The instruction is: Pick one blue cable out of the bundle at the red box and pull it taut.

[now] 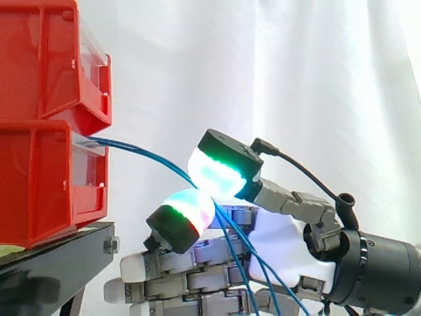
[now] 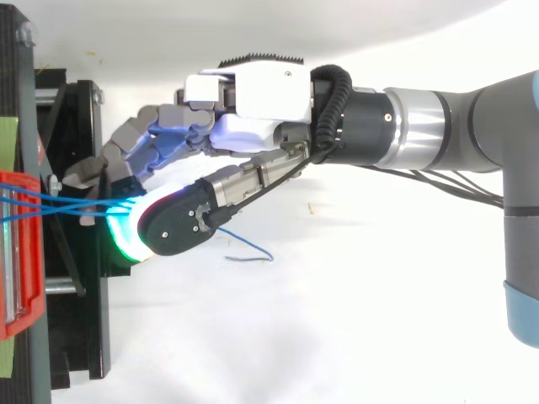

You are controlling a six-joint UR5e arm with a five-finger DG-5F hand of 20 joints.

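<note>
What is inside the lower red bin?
Some blue cables leave the front of the lower bin and reach the hand, pinched between its pads. The bin's walls hide where they start inside.

No text, label, number or sign can be read. The red bins (image 1: 39, 191), the black stand (image 1: 59, 253) under them, the hand (image 1: 284, 245) and the blue cables (image 1: 141, 153) carry no lettering that can be made out.
</note>
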